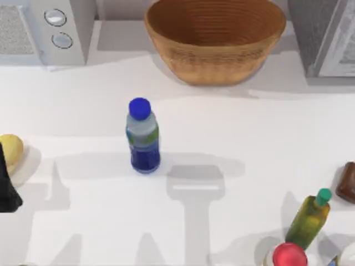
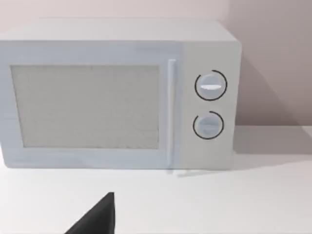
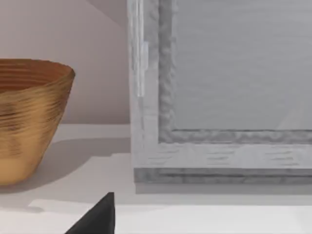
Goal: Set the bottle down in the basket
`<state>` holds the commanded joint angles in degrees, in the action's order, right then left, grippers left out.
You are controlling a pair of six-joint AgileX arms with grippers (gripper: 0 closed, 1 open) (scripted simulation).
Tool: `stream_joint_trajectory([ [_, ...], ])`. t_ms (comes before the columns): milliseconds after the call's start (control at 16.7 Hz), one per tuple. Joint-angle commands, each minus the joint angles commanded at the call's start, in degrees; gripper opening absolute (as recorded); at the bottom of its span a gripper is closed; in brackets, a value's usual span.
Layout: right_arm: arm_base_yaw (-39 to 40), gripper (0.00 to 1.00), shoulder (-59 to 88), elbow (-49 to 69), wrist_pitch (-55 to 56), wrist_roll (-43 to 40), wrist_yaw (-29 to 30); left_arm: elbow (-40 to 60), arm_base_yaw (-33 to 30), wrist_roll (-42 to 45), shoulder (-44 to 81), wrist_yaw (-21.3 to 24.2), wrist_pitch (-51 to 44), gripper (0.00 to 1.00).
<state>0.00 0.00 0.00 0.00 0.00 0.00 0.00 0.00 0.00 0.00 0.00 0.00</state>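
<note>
So the bottle (image 1: 143, 136) stands upright mid-surface, nothing holding it, well short of the basket (image 1: 215, 39) at the back; the left arm's dark bit at the left edge looks nearer, so the bottle lies to its right; can't tell either pincer's opening.

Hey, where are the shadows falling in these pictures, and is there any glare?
Top view: the bottle throws a faint shadow toward the left, arm-shaped shadows cross the table; no glare. Right wrist view: the basket shades the tabletop beside it.
</note>
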Motion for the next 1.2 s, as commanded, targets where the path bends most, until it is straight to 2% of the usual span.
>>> stream_joint_trajectory([
  [300, 0.0, 1.0, 0.0, 0.0, 0.0, 0.0, 0.0, 0.58, -0.24, 0.28, 3.55, 0.23, 3.32, 1.0],
  [540, 0.0, 1.0, 0.0, 0.0, 0.0, 0.0, 0.0, 2.26, -1.35, 1.05, 16.67, 1.56, 15.29, 1.0],
  [840, 0.0, 1.0, 0.0, 0.0, 0.0, 0.0, 0.0, 5.25, -3.98, 2.17, 45.48, 5.66, 38.38, 1.0],
  [1200, 0.0, 1.0, 0.0, 0.0, 0.0, 0.0, 0.0, 9.06, -8.23, 3.28, 87.12, 14.37, 69.18, 1.0],
])
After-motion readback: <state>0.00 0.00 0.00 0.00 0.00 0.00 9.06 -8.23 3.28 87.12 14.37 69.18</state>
